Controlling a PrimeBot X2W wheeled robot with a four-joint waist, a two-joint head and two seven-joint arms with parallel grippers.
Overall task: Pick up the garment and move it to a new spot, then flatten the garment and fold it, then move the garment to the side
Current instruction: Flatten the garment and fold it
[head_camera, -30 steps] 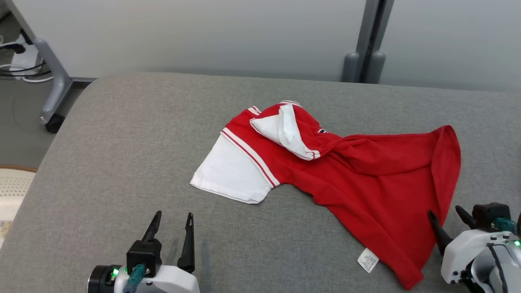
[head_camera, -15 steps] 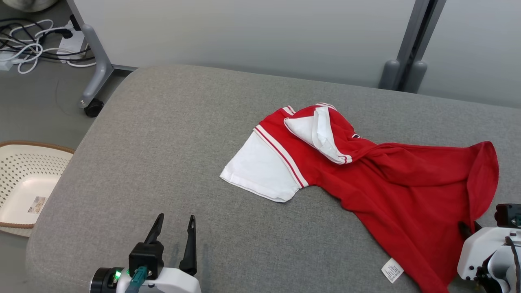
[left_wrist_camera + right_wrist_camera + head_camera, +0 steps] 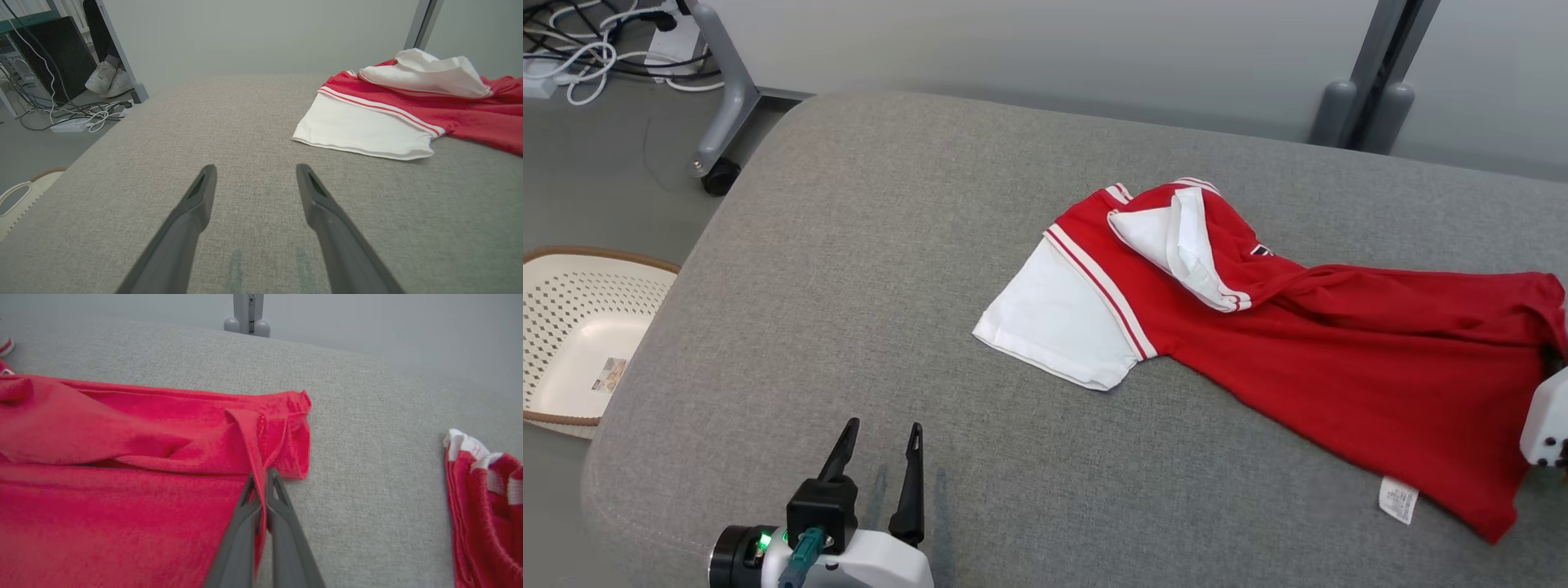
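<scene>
The garment is a red shirt with white sleeves, lying crumpled on the grey padded table, right of centre. In the right wrist view my right gripper is shut on the folded red hem of the garment at its corner. The head view shows its white wrist housing at the right edge beside the hem. My left gripper rests open low over the table's front left, apart from the cloth. The left wrist view shows the open left gripper and the white sleeve ahead to the right.
A cream perforated basket sits on the floor to the left. Cables and a wheeled grey leg lie beyond it. A grey post stands behind the table. Another red-and-white cloth lies right of my right gripper.
My right gripper has shut on the garment's hem, and that side of the shirt now lies stretched out to the right. The camera has shifted. The left gripper has stayed put.
</scene>
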